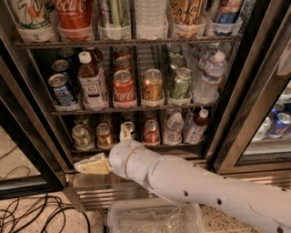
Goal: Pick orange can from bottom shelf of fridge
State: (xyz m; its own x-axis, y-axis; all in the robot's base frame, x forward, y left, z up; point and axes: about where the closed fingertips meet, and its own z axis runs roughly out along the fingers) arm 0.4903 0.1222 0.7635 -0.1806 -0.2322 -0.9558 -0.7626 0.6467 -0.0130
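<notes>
The robot's claw (101, 148) hangs at the foot of the fridge (253, 93), its two cream fingers (93, 164) spread wide and holding nothing. One finger points out below and left of the orange can (104, 135). The other rises just right of the can, in front of the next lane. We see the can standing upright on the bottom shelf (182, 146), second lane from the left, touched by neither finger. The white arm (204, 187) runs down and to the right of the can, out of the picture's corner.

Just left of the orange can stands a pale greenish can (82, 135), whose label we cannot read. To the can's right, past the raised finger, come a red Coca-Cola can (151, 132), a clear water bottle (173, 129) and a dark bottle with a white cap (196, 126).

On the rack above the orange can we make out a blue can (61, 91), a brown bottle with a white label (91, 85) too small to read, a red can (123, 87) in white Coca-Cola script, a bronze can (152, 85), a green can (181, 83) and a large water bottle (209, 78). Higher again, a red Coca-Cola can (72, 10) stands beside a pale can bearing a big "7" (28, 11).

Below the orange can lies the fridge's ribbed steel base (91, 192). Lower down sit a clear plastic bin (154, 219) and, to its left, black cables (32, 214) on the speckled floor.
</notes>
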